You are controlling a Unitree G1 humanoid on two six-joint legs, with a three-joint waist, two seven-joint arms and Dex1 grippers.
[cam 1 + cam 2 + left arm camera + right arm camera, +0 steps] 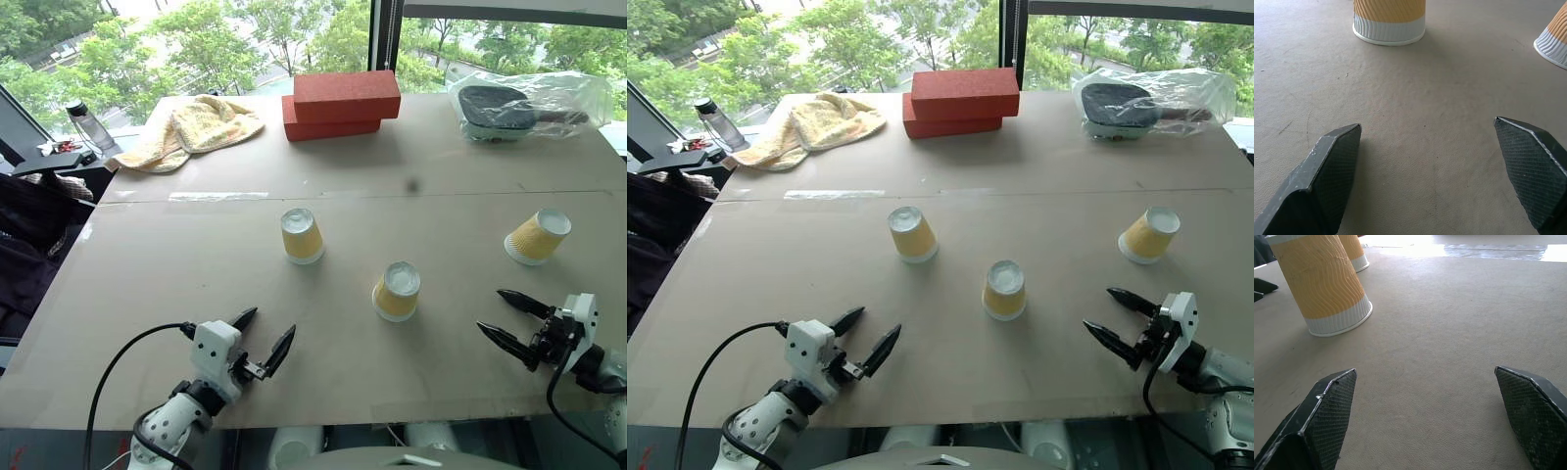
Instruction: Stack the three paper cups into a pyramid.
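Your three paper cups all stand upside down on the tabletop point(196, 284), wide white rim down, white base up, long axis roughly upright (none lying on its side). The left cup point(302, 236) sits nearest the middle seam of the tabletop. The middle cup point(397, 291) is closer to you, a little to the right of it. The right cup point(538, 236) stands well apart from both, out toward the right edge. No cup touches another, nothing stacked yet.

Your left gripper point(262, 340) hovers low near the front edge, fingers spread wide, holding nothing; the left cup lies ahead of it with bare tabletop between. Your right gripper point(513, 319) is at the front right, fingers also wide apart and empty, pointing in toward the middle cup, with the right cup just behind it. In the right wrist view the middle cup point(1322, 284) stands ahead and off to one side, clear of the fingers.

Far side of the tabletop: two red bricks point(343, 104) stacked one on the other, a yellow towel point(191, 129) crumpled at the far left, a clear plastic bag with something dark inside point(524, 104) at the far right. A bottle point(86, 123) stands off the left corner. All of these sit well back from the cups.
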